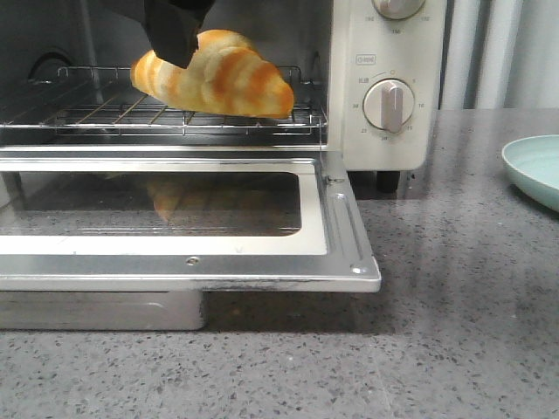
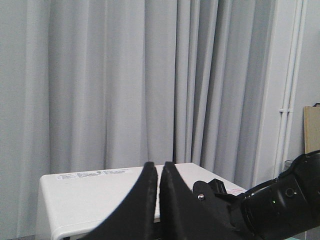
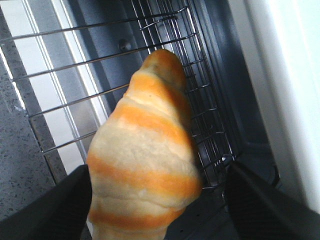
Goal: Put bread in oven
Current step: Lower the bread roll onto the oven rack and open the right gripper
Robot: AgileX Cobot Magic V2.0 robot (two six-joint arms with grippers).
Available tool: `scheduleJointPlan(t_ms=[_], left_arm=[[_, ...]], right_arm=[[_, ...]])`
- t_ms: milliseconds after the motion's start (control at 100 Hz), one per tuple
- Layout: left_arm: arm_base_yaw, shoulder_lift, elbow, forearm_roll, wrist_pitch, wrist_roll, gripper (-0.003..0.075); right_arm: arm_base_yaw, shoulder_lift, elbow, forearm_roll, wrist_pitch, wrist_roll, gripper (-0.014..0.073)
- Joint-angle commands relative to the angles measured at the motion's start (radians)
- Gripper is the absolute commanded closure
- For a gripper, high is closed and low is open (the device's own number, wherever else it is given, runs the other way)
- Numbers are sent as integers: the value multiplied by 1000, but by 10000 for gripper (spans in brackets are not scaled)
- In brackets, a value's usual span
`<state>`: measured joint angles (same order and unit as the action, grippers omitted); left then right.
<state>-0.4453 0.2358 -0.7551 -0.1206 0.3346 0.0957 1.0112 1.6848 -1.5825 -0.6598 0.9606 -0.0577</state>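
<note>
The bread [image 1: 218, 80], a golden-orange croissant with cream stripes, lies on the wire rack [image 1: 105, 113] inside the cream-white oven [image 1: 389, 52], whose glass door [image 1: 336, 227] is folded down flat. My right gripper [image 1: 179, 39] reaches into the oven from above, over the bread's left half. In the right wrist view the bread [image 3: 145, 150] sits between the spread fingers of the right gripper [image 3: 157, 200]; one finger is against it and a gap shows at the other. My left gripper [image 2: 159, 167] is shut and empty, held above the oven's top [image 2: 95, 195].
A pale green plate [image 1: 534, 170] lies on the grey speckled counter [image 1: 454, 332] to the right of the oven. The open door juts out over the counter at the front. Round dials [image 1: 389, 105] are on the oven's right panel. Grey curtains [image 2: 125, 75] hang behind.
</note>
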Motion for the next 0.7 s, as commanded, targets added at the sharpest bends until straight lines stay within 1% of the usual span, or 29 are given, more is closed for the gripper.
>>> scheduleJointPlan(t_ms=[0,60,150,290,360,410,460,530,600,690], left_arm=[[2,13,-30,8,-63,-6,741],[2,13,-30,40,-52,-6,741],[2,13,-30,50,-30,-6,742],[2,13,-30,62,56,-6,742],[2,11,-30,91,91,-6,742],[2,5,-30,109,104,-6,742],[2,-4,-30,121,103,-6,742],[9,-23,-30,121,102,-6,742],[30,-49,-28,138,102,-6,742],[77,-88,-28,150,116,-6,742]], right_arm=[[1,-41,-36,-89,-29,6,89],[20,-43,-36,-89,-27,6,89],[49,-43,-45,-89,-7,6,89],[104,-45,-79,-89,14,6,90],[124,-47,-101,-70,14,6,91],[137,-51,-111,-48,14,6,110],[146,-53,-123,-26,18,6,148],[157,-59,-130,-19,36,6,227],[164,-64,-132,-17,56,6,335],[169,-70,-135,-17,88,6,515]])
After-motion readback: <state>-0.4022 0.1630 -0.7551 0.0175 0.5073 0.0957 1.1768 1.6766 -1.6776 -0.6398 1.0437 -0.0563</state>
